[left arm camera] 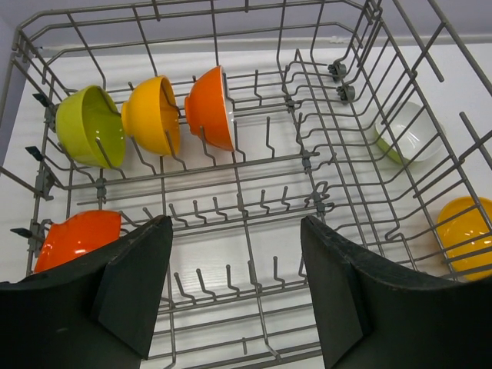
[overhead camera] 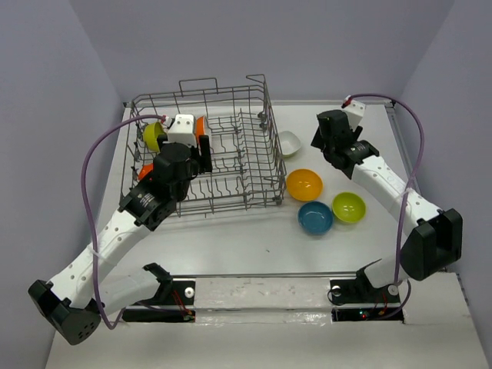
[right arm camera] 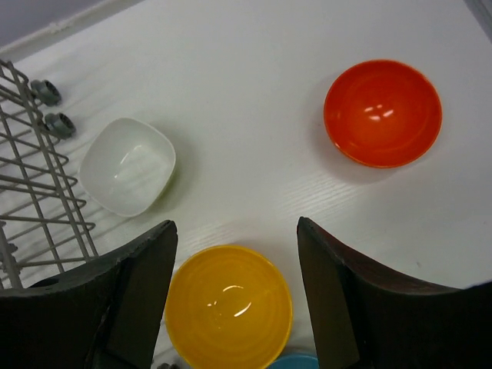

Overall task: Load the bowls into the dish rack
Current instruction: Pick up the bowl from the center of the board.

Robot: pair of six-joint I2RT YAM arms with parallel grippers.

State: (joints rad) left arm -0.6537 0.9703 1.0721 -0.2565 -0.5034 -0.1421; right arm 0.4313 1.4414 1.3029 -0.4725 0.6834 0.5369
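The dish rack [overhead camera: 270, 154] is sitting on the left half of the white table [overhead camera: 246, 231]. The left gripper [left arm camera: 234, 224] is hovering above its inside with its 2 black fingers [left arm camera: 131, 284] spread wide and nothing between them. In the left wrist view, 3 bowls are standing on edge in a row among the tines along the rack's far left side: a lime green bowl [left arm camera: 91, 127], an orange-yellow bowl [left arm camera: 154, 115] just beside it, and then a red-orange bowl [left arm camera: 211, 108]. This last one is showing a white strip along its right edge, and I cannot tell whether that strip is a separate bowl. A 2nd red-orange bowl [left arm camera: 77, 238] is lying tilted at the rack's near left corner, partly hidden by the left finger. The right gripper [right arm camera: 236, 227] is hanging over the table to the right of the rack, its jaws also standing wide apart and holding nothing. Around it, 5 bowls are resting on the table outside the rack. A white bowl [right arm camera: 127, 165] is sitting just beside the rack's right wall, a loose orange-yellow bowl [right arm camera: 228, 304] is showing between the fingers, and a loose red-orange bowl [right arm camera: 382, 113] is lying well apart from both. In the top view, a teal bowl [overhead camera: 315, 217] and a loose lime green bowl [overhead camera: 349, 207] are sitting side by side nearer the arm bases.
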